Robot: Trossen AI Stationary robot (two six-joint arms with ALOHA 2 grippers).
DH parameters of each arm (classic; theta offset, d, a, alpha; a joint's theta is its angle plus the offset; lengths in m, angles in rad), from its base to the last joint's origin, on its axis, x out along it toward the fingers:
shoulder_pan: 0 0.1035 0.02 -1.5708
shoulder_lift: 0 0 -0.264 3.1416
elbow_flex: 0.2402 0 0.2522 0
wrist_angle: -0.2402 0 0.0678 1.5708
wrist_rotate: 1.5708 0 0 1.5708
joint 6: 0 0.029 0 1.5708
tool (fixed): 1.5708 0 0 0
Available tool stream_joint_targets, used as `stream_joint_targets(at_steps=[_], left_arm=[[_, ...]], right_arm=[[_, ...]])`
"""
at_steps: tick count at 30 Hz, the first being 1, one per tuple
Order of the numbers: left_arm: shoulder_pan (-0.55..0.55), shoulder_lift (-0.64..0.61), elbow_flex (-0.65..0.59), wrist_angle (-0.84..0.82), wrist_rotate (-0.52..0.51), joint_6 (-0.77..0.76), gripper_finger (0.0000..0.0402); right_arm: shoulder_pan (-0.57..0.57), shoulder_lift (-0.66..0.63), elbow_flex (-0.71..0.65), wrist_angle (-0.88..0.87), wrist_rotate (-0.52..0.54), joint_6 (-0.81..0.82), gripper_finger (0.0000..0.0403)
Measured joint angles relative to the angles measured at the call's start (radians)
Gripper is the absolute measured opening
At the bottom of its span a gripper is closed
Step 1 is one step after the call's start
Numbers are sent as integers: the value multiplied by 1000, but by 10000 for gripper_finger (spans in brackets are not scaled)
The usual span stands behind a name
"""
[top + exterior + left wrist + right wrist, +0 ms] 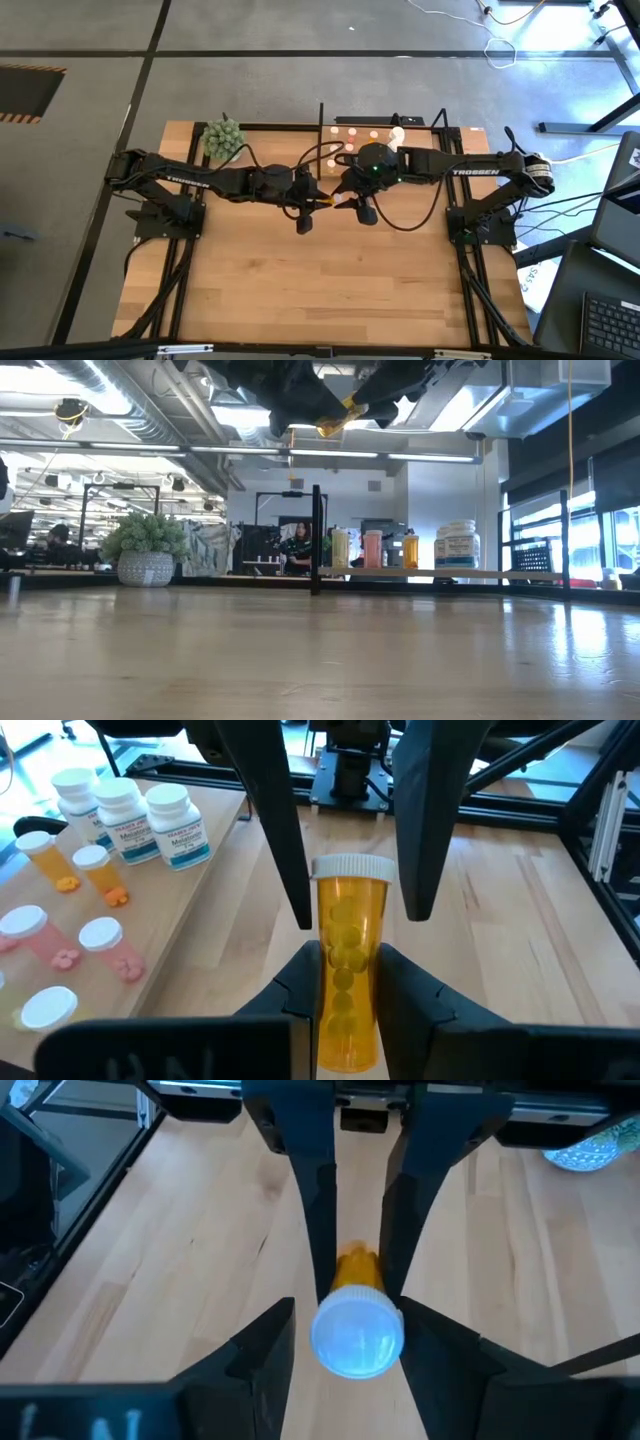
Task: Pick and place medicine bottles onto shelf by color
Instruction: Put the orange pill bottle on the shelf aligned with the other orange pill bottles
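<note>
An orange medicine bottle with a white cap (345, 970) is held in the air over the table's middle, lying level between my two grippers; it also shows in the high view (331, 201) and at the top of the low view (336, 422). My left gripper (345, 985) is shut on it. My right gripper (348, 1330) is open, with one finger on either side of the white cap (358, 1335); I cannot tell whether they touch it. The shelf (345, 124) stands at the table's far edge with several bottles (130, 820) on it. My left gripper pinches the orange body (345, 935) of the bottle between its two fingers, below the cap. The fingers come level from the table's left side and lie along the bottle. The bottle is lifted clear of the table, its cap end pointing toward my right gripper.
A green spiky plant ball (223, 138) sits at the table's far left. White, orange and pink bottles stand on the shelf board (440, 572), among its black uprights (316, 540). Bare wood (320, 290) fills the table's near half.
</note>
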Motion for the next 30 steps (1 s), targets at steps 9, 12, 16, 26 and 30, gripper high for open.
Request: stream_joint_targets(at_steps=[9,12,16,26,30], left_arm=[[0,0,0,-1,0,0,55],[0,0,0,-1,1,2,55],[0,0,0,0,1,0,55],[0,0,0,2,1,-4,97],[0,0,0,7,-2,-7,126]], right_arm=[[0,0,0,0,1,20,127],[0,0,0,0,-2,20,108],[0,0,0,0,-1,20,111],[0,-1,1,0,-1,20,108],[0,-1,1,-3,-1,34,114]])
